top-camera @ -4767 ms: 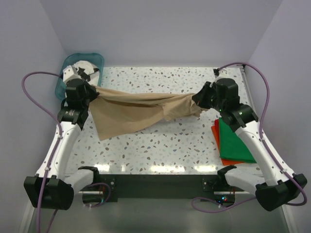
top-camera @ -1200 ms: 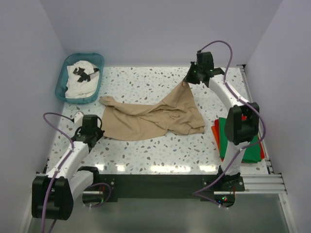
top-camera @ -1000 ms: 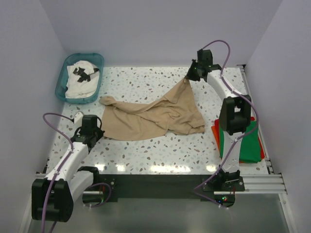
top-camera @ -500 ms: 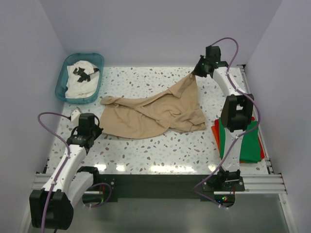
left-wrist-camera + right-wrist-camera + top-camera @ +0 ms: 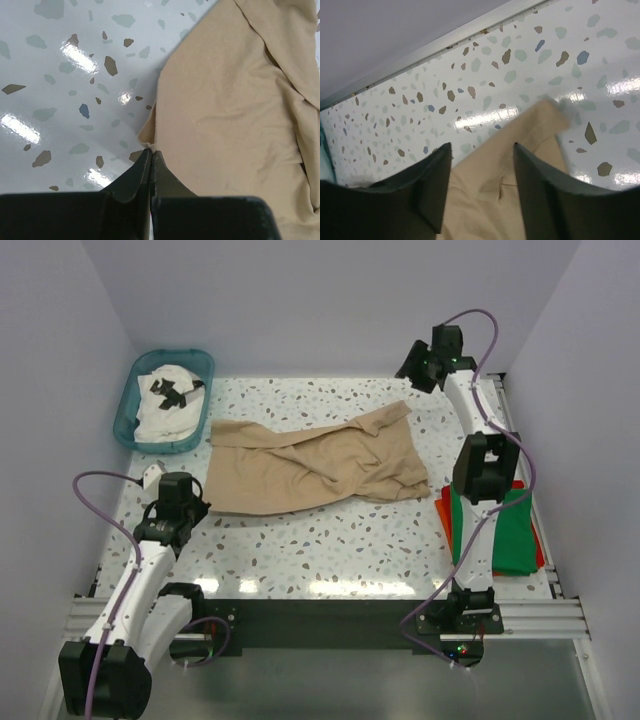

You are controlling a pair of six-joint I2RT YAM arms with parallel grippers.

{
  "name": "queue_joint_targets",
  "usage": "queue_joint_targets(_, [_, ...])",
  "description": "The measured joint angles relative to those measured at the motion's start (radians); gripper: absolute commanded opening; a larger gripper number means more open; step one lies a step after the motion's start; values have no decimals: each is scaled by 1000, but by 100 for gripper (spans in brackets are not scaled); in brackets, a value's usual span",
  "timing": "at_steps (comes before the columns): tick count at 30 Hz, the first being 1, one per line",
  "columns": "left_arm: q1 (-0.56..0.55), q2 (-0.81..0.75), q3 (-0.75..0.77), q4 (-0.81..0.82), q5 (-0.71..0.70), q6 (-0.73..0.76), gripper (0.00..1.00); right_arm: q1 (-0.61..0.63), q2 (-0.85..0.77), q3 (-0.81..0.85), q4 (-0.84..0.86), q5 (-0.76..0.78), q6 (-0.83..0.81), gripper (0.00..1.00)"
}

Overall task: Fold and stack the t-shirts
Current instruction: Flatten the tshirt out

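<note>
The tan t-shirt (image 5: 310,465) lies spread and wrinkled across the middle of the table. My left gripper (image 5: 196,511) is low at its near left corner. In the left wrist view the jaws (image 5: 150,150) are shut, with a small nub of the tan t-shirt's (image 5: 230,100) edge pinched at their tips. My right gripper (image 5: 412,368) hangs above the far right corner. It is open (image 5: 481,146), with nothing between its fingers and the tan cloth (image 5: 490,195) lying below. A green t-shirt (image 5: 500,530) lies folded on a red-orange one (image 5: 443,515) at the right edge.
A teal basket (image 5: 122,420) at the far left corner holds a white t-shirt with black print (image 5: 165,405). The back wall and the table's far rail (image 5: 445,40) run close behind the right gripper. Purple cables loop off both arms.
The right gripper has opened and let go of the tan shirt's far right corner, which dropped flat onto the table. The left gripper stays shut at the near left corner.
</note>
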Motion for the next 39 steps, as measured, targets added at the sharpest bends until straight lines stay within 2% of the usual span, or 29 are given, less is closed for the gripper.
queue_joint_targets(2, [0,0,0,0,0,0,0,-2,-11,-19,-8,3,-11,70])
queue_joint_targets(3, [0,1,0,0,1,0,0,-2,-26,-49,-10,8,-14,71])
queue_joint_targets(5, [0,1,0,2,4,1,0,-4,-98,-180,-18,29,-27,74])
queue_joint_targets(12, [2,32,0,24,35,24,0,-13,-564,-801,20,67,-45,72])
queue_joint_targets(16, [2,47,0,35,60,33,0,-27,-752,-1014,85,68,-57,68])
queue_joint_targets(19, [2,58,0,52,79,43,0,-42,-814,-1144,135,64,-64,64])
queue_joint_targets(24, [2,75,0,76,107,49,0,-64,-795,-1249,179,36,-64,63])
queue_joint_targets(34, [2,84,0,84,117,50,0,-64,-698,-1263,313,-27,-46,57])
queue_joint_targets(37, [2,87,0,90,117,50,0,-64,-673,-1269,335,-41,-40,51])
queue_joint_targets(39, [2,87,0,92,117,50,0,-64,-669,-1274,340,-50,-37,39])
